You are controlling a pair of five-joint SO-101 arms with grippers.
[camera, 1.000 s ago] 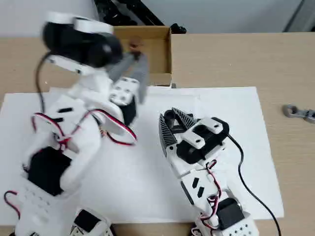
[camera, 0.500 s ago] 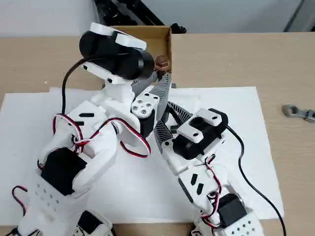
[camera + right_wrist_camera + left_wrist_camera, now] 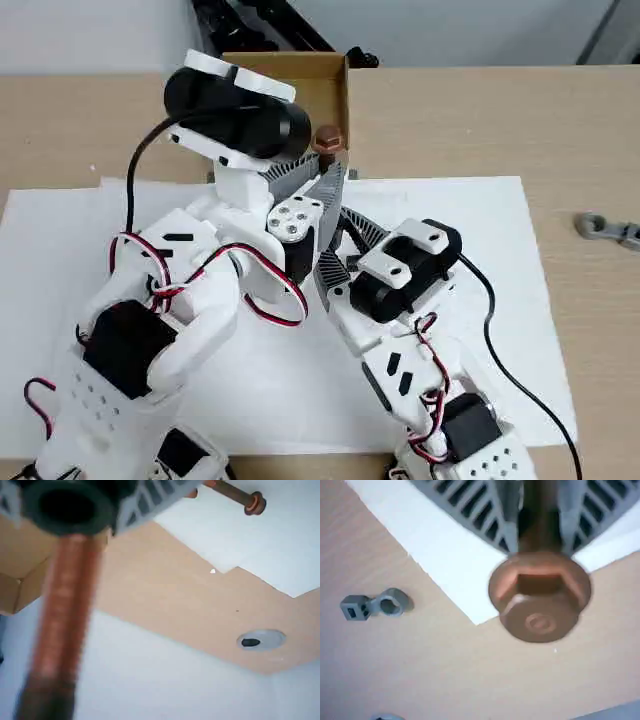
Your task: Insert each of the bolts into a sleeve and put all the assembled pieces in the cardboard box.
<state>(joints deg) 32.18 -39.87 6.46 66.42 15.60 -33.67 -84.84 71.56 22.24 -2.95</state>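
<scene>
Left gripper [image 3: 325, 165], clamping the copper hex-head bolt [image 3: 540, 597], has swung right from the brown cardboard box [image 3: 290, 64] to the black sleeve [image 3: 65, 505] held by my right gripper [image 3: 338, 232]; insertion next.

left hand [image 3: 325, 168] holding bolt [image 3: 327, 138], by cardboard box [image 3: 290, 66]

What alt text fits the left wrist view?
The left gripper clamps a copper-coloured bolt, its hex flange head toward the camera. Beyond it, the corner of a white paper sheet lies on the wooden table, with a small gray ring-ended part on the bare wood.
</scene>
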